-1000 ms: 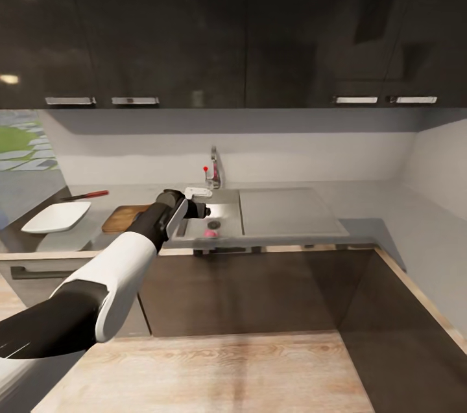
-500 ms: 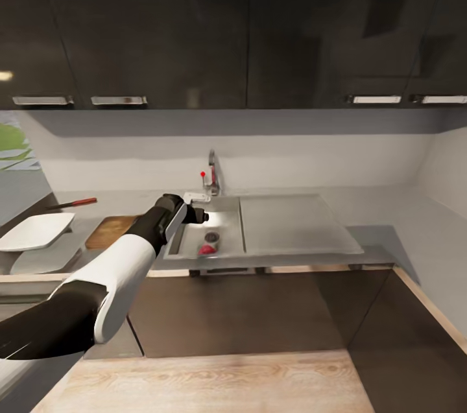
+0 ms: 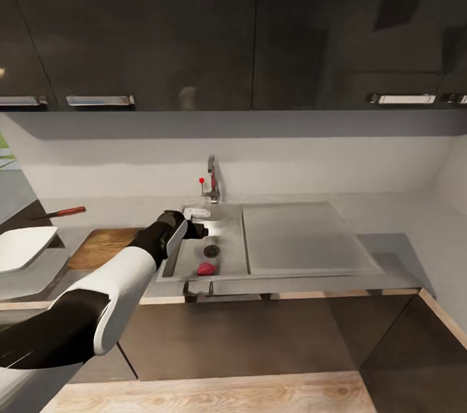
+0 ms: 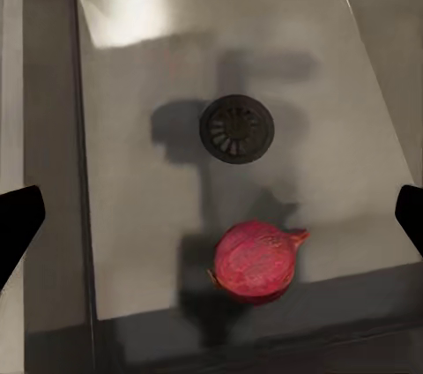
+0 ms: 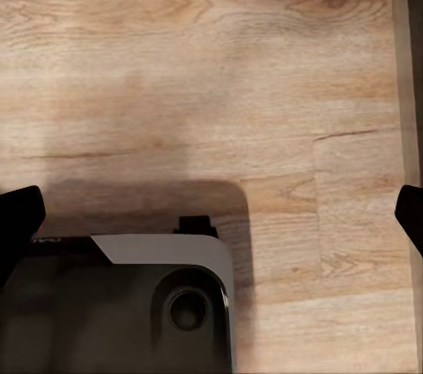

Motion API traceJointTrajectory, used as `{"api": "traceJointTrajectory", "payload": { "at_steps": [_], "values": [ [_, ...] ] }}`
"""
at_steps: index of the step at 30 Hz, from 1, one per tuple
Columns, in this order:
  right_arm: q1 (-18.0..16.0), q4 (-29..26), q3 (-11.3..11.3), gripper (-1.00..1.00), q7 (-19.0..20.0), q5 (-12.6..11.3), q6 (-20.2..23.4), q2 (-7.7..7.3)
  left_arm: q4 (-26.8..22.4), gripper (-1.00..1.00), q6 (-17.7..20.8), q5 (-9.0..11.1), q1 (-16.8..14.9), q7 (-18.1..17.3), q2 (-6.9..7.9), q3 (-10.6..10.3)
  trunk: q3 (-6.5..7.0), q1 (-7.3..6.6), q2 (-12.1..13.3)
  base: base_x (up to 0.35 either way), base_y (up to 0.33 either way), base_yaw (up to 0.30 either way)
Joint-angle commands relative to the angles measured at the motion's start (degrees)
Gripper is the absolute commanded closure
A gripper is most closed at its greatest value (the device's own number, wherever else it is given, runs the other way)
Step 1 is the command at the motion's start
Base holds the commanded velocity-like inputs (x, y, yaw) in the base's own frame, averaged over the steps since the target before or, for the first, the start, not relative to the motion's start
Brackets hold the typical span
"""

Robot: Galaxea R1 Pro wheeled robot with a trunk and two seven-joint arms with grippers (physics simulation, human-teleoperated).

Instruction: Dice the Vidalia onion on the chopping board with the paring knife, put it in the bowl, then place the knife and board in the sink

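View: head cam has closed in on the counter over the last sec; whole scene shifted, sink (image 3: 224,251) now nearer and more central. That's the camera/base, not the things.
L arm: stretched over the basin's left rim, L gripper (image 3: 200,229) hanging above the sink floor, same pose rel. to body as before.
L gripper state: fingers (image 4: 18,224) wide apart, nothing between them.
R gripper: fingertips (image 5: 19,215) spread at frame edges, empty, aimed at wood floor (image 5: 220,83) beside robot base (image 5: 132,303).
Onion: Vidalia onion (image 4: 256,261) whole, reddish-pink, on basin floor near front wall, just beside drain (image 4: 236,129); not touching it.
Board: chopping board (image 3: 104,246) on countertop (image 3: 402,231), left of sink.
Knife: paring knife (image 3: 61,211) behind board, near wall.
Bowl: bowl (image 3: 23,247) far left, part cut off.
Meaning: approach looks about done; onion lies between the open fingers' line, so descent and pinch likely next. No step finished yet.
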Motion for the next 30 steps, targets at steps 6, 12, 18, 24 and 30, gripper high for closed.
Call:
{"api": "traceJointTrajectory", "payload": {
  "at_steps": [6, 12, 18, 24, 30],
  "values": [
    [-0.05, 0.03, 0.5, -1.0, -0.1, -0.55, -0.17, 0.0, 0.15, -1.0, 0.16, 0.43, 0.4, 0.29, 0.05, -0.43, -0.68, 0.05, -0.13, 0.069, 0.006, 0.0],
    [-0.05, 0.03, 0.5, -1.0, -0.08, -0.55, -0.17, 0.0, 0.59, -1.0, 0.18, 0.43, 0.45, 0.29, -0.12, -0.46, -1.24, 0.05, -0.13, 0.038, 0.001, 0.0],
    [-0.05, 0.03, 0.5, -1.0, -0.03, -0.55, -0.17, -0.07, 2.57, -1.0, 0.24, 0.43, 0.53, 0.01, -0.48, -0.52, -1.79, 0.05, -0.13, 0.141, 0.0, 0.0],
    [-0.05, 0.03, 0.5, -1.0, -0.01, -0.55, -0.17, -0.08, 4.48, -1.0, 0.36, 0.43, 0.55, -0.05, -0.56, -0.52, -2.35, 0.05, -0.13, 0.063, 0.0, 0.0],
    [-0.05, 0.03, 0.46, -1.0, -0.09, -0.55, -0.17, -0.09, 5.16, -1.0, 0.4, 0.43, 0.55, -0.06, -0.56, -0.52, -2.91, 0.05, -0.13, 0.009, 0.0, 0.0]
  ]
}}
